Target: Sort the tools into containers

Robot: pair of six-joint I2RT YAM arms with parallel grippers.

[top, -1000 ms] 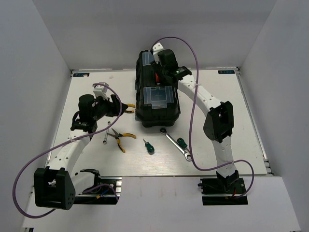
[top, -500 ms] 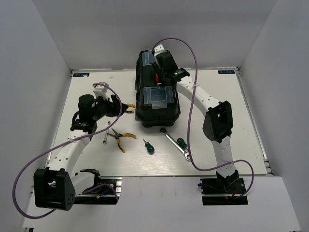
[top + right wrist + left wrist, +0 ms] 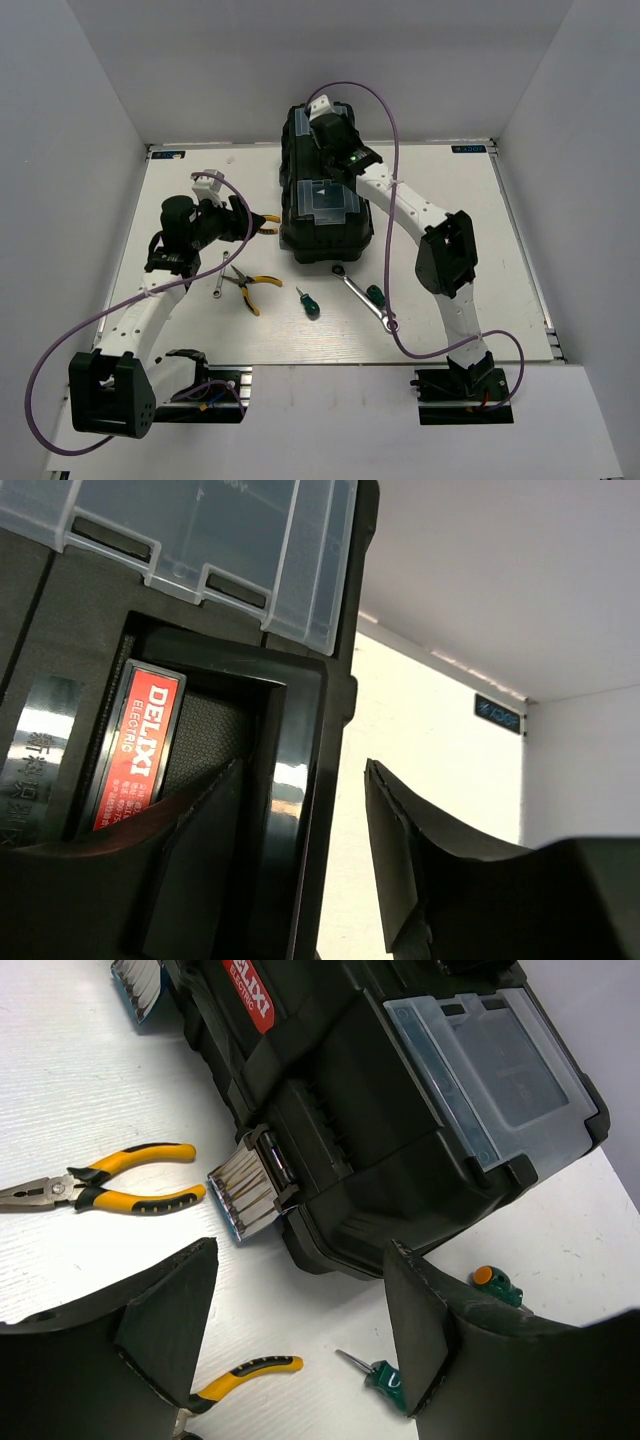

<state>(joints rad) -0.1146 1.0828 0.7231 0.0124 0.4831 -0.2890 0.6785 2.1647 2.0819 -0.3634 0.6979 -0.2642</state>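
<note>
Beside shut toolbox [image 3: 320, 240]: pliers [image 3: 243, 283], screwdriver [image 3: 310, 304], wrench [image 3: 355, 284].

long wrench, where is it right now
In the top view the long wrench lies diagonally on the table, just on the near side of the black toolbox, right of centre, with a green-handled screwdriver beside it.

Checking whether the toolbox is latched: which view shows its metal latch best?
The left wrist view: the silver latch sits large and sharp on the toolbox side. From the top external view it is too small to tell; the right wrist shows only the lid.
</note>
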